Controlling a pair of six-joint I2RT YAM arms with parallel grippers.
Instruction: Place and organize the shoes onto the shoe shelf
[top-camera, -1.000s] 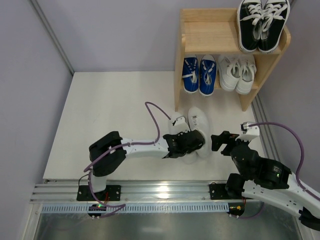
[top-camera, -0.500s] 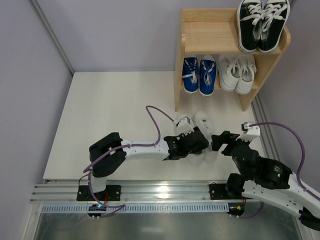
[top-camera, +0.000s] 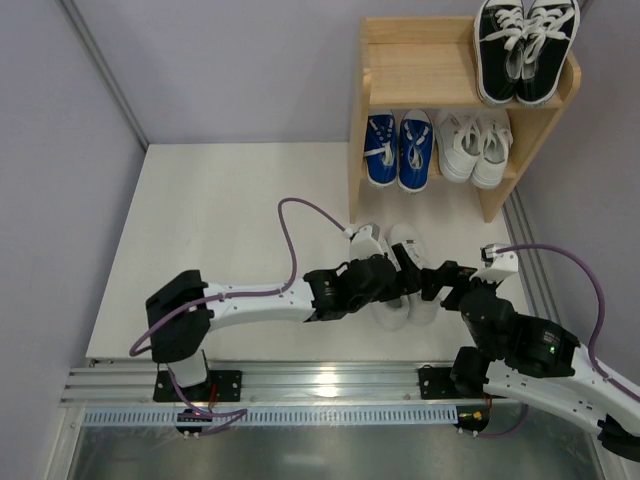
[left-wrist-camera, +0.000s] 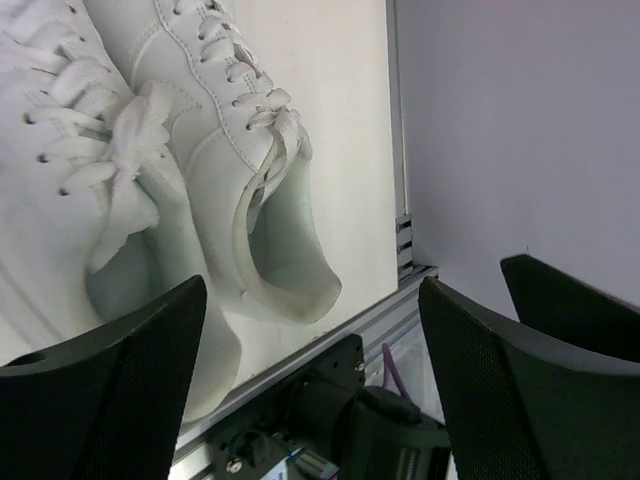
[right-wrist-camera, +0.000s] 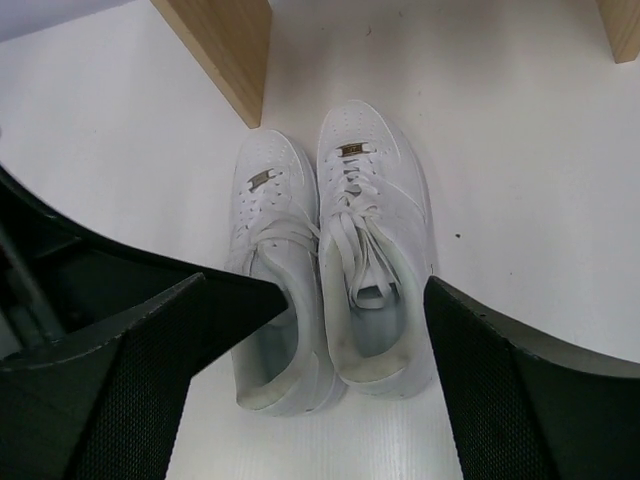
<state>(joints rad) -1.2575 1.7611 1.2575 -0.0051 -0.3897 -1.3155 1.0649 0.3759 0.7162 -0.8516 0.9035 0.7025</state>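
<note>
Top external view: white pair (top-camera: 405, 240) is seen on the table (top-camera: 230, 220), at six o'clock of the shelf (top-camera: 420, 72). Left gripper (left-wrist-camera: 310, 295) and right gripper (right-wrist-camera: 315, 290) are spread wide over it, both empty.

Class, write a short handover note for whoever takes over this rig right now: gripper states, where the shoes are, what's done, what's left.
Left gripper: jaws open, holding nothing, over the white leather pair.
Right gripper: jaws open, holding nothing, above the same pair.
Done: black pair on the right of the shelf top tier; blue pair and smaller white pair on the lower tier.
Left: the white leather pair sits on the table before the shelf. The top tier's left side looks the likely spot.
</note>
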